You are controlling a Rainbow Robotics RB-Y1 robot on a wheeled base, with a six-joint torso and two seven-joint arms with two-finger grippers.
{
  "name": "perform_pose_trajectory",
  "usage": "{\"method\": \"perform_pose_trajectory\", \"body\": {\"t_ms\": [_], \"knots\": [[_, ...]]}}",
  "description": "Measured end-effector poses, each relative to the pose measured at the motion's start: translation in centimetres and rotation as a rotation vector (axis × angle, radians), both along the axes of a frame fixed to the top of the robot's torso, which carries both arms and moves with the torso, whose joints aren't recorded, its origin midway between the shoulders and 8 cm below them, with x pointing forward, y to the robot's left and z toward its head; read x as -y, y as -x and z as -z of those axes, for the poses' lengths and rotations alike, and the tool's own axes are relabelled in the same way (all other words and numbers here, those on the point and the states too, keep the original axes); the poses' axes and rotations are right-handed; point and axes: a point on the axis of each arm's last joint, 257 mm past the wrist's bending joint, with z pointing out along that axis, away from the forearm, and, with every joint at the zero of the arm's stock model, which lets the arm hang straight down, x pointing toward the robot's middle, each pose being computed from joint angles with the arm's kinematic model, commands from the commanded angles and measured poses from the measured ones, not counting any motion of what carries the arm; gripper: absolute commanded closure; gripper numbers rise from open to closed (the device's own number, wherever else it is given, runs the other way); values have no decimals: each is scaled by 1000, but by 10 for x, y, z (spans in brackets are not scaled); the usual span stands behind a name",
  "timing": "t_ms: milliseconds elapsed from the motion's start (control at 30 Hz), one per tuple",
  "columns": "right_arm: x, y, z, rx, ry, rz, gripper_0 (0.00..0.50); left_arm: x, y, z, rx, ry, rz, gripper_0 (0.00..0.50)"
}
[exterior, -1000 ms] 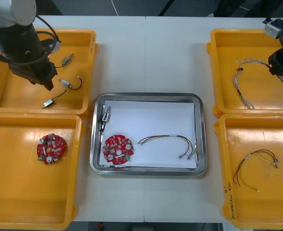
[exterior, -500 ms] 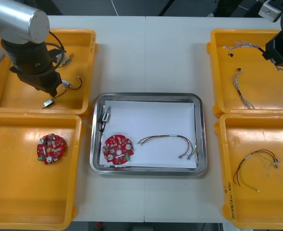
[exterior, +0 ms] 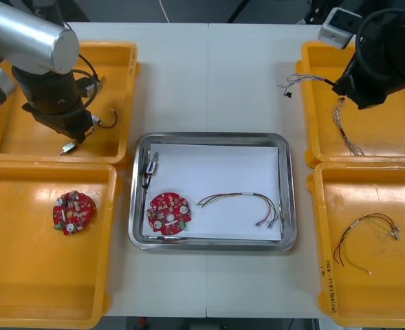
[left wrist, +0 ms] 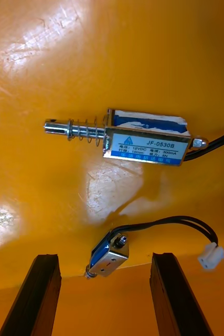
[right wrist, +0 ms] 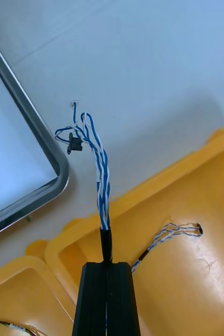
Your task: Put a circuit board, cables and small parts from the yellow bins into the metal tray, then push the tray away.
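From the front, four yellow bins (exterior: 129, 82) stand around one metal tray (exterior: 289, 196), two at each side. The left gripper (exterior: 75, 130) hangs low in the far left bin, and two small metal parts (exterior: 68, 146) show close beside it, one just nearer than its tip and one on its tray side. The right gripper (exterior: 344, 92) is over the far right bin's inner rim, and one twisted blue and white cable (exterior: 309, 78) runs from it out over the bare table (exterior: 209, 82). A second twisted cable (exterior: 346, 130) lies in the bin just below that gripper. The tray, between the two grippers and nearer than both, holds one circuit board (exterior: 169, 213), one red and yellow cable (exterior: 243, 199) and one small part. A second board (exterior: 73, 212) and one more cable (exterior: 366, 237) lie in the two near bins. In the right wrist view, the right gripper (right wrist: 106, 265) is pinched narrow on the twisted cable's (right wrist: 101, 178) black sleeve, and the strands reach beyond the fingertips toward the tray's corner (right wrist: 56, 157). In the left wrist view, the left gripper (left wrist: 106, 258) stands wide, holding nothing. One small part (left wrist: 109, 254) lies between the fingertips, clear of both, and a larger one (left wrist: 146, 142) lies farther beyond them.
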Motion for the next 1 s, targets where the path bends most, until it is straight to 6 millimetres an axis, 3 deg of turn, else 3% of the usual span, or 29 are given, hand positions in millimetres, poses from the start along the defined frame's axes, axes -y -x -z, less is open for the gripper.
{"method": "perform_pose_trajectory", "body": {"t_ms": [267,467,667,900,967,1000], "knots": [[-37,17,19,-7,107,-127,500,-1,1,10,1,-6,7,0],[-52,26,42,-46,165,-178,500,-4,3,22,-6,-16,13,0],[-66,27,62,-54,228,-193,500,-5,5,30,-7,-26,23,0],[-100,22,77,-1,249,-252,500,-5,4,30,-6,-28,25,6],[-109,21,81,13,257,-268,500,-5,4,30,-6,-27,25,324],[-113,21,83,22,260,-276,500,-4,4,30,-7,-25,26,396]]}}
